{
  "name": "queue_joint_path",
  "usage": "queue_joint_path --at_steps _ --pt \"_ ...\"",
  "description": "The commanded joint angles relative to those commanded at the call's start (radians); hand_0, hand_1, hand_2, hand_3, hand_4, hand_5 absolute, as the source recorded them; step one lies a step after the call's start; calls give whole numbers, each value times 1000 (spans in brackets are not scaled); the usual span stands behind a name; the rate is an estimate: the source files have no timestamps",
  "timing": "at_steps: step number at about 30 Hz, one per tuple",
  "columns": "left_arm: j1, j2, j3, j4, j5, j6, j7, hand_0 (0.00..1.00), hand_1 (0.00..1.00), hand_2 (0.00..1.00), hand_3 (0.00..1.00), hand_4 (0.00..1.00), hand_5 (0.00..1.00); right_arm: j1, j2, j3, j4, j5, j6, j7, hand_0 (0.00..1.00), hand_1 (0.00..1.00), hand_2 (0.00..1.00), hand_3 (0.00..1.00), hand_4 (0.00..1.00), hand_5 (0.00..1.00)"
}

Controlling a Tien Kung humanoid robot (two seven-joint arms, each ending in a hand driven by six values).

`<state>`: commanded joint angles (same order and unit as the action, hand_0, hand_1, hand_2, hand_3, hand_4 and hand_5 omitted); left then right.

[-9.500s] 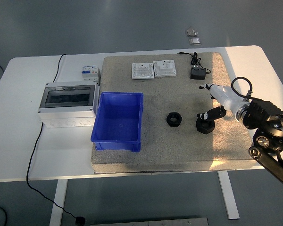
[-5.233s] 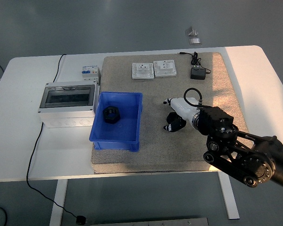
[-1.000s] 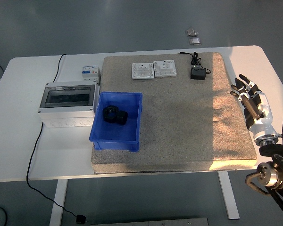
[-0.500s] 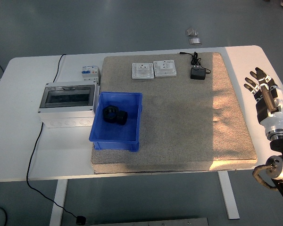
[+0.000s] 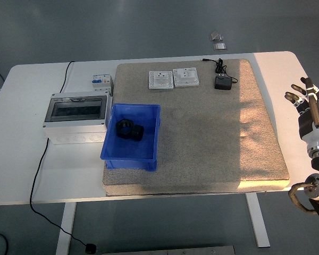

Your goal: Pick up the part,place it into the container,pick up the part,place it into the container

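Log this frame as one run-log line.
parts: both in bin | right robot hand: open, empty, at table's right edge | left: out of view

Two black parts lie touching inside the blue container, left of frame centre. The right hand hangs at the right edge, fingers spread, holding nothing

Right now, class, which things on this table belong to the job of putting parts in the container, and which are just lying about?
Job: two black parts, blue bin, right hand (open, empty).

Lying about: grey box, breaker, two sockets, adapter, mat.
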<state>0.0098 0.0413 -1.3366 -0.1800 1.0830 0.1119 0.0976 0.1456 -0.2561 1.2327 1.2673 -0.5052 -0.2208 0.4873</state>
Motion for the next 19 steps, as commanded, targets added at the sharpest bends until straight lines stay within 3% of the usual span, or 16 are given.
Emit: queue_joint_path --at_steps 5,6,11,12,19 --pt "-2 0 -13 0 -3 4 -4 722 715 728 741 794 670 0 8 1 -6 19 2 3 668 452 352 667 881 582" --pt "-2 1 -14 0 -4 5 -5 722 715 733 744 797 670 0 9 1 -8 22 -3 1 663 442 350 669 996 757" --pt "-3 4 -23 0 -3 8 -7 722 715 733 744 797 670 1 10 0 -16 30 -25 -5 663 442 350 669 996 757" --pt "-4 4 -27 0 0 9 -8 722 715 736 754 799 669 1 11 1 -17 34 -29 -4 665 451 418 667 957 713" --pt "-6 4 -38 0 11 32 -16 722 715 736 754 799 669 1 14 3 -29 60 -44 -3 665 451 418 667 957 713"
